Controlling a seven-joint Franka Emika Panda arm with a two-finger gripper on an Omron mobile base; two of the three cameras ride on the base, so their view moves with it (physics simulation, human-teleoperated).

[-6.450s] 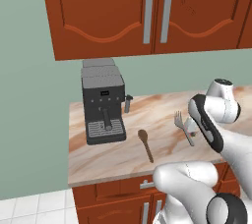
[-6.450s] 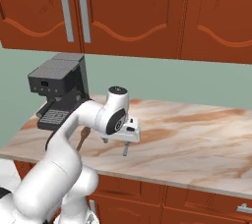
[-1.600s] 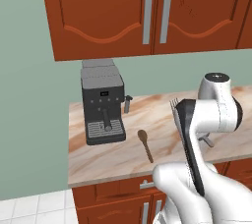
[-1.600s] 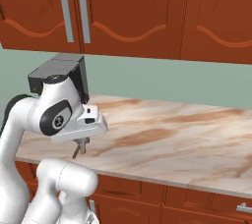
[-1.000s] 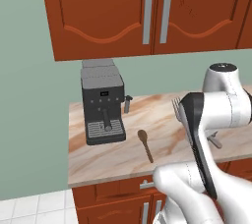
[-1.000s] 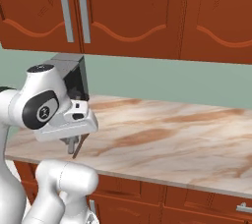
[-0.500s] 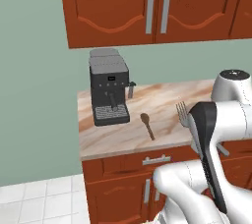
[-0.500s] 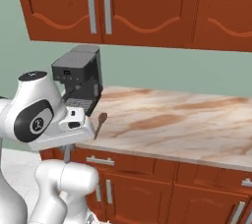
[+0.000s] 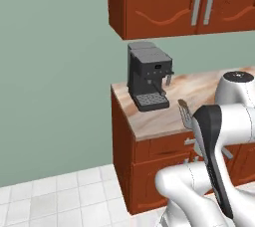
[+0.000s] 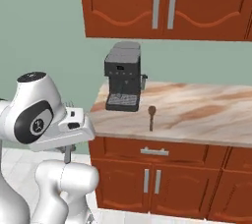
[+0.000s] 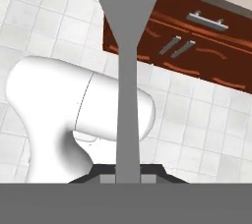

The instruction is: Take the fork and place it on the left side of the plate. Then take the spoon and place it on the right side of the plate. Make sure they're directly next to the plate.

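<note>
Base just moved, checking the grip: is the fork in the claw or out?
In. The fork runs up from between the shut claw, over floor tiles.

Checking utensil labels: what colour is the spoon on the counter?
Dark brown, thin-handled wooden spoon; clearest in the right base view.

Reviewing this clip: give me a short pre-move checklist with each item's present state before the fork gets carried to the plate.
1. Fork held in the gripper: ok, the handle runs up from between the closed fingertips.
2. Fork clear of the counter: ok, in the right base view the gripper sits off the counter's left end, over the tiled floor.
3. Plate located: cannot tell, no plate is in sight on the visible counter.
4. Spoon undisturbed: ok, lying flat on the counter to the right of the coffee machine.
5. Fork's tilt in the grip: cannot tell.
</note>
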